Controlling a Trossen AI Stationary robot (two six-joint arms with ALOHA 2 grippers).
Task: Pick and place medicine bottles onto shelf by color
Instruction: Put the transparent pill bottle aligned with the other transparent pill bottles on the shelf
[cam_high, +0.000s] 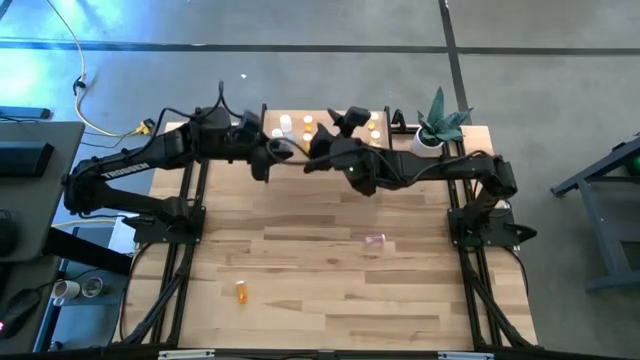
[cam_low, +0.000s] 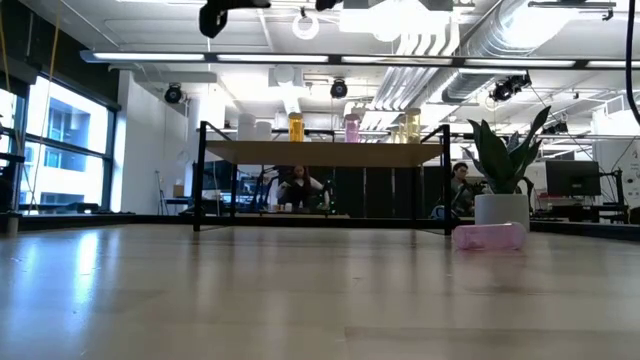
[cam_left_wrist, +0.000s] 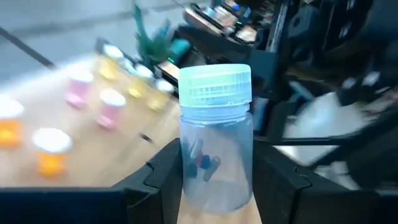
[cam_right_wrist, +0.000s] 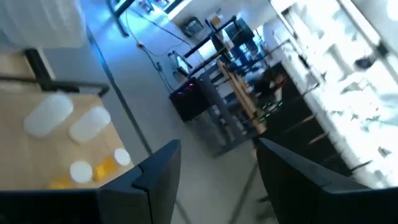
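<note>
My left gripper (cam_left_wrist: 216, 182) is shut on a clear medicine bottle (cam_left_wrist: 216, 143) with a white cap and small capsules inside. In the high view this gripper (cam_high: 275, 152) hangs at the near edge of the shelf (cam_high: 300, 117). The shelf's wood top carries several bottles with white caps: orange (cam_low: 296, 126), pink (cam_low: 352, 126) and yellow (cam_low: 410, 125). My right gripper (cam_right_wrist: 217, 168) is open and holds nothing. It hovers beside the left one, over the shelf's far part. A pink bottle (cam_high: 375, 240) lies on its side on the table. An orange bottle (cam_high: 242, 291) rests nearer the front. My left gripper pinches the clear bottle's body (cam_left_wrist: 186, 177) between its two fingers, one on each side of the lower half. The white cap (cam_left_wrist: 215, 84) stands free beyond the fingers. The bottle is lifted clear, above the shelf's bottles.
A potted plant (cam_high: 437, 125) in a white pot stands at the shelf's right end. The shelf's thin black legs (cam_low: 200, 180) rise from the table's far part. Bare wood tabletop (cam_high: 320, 280) spreads toward the near edge. People sit in the room behind.
</note>
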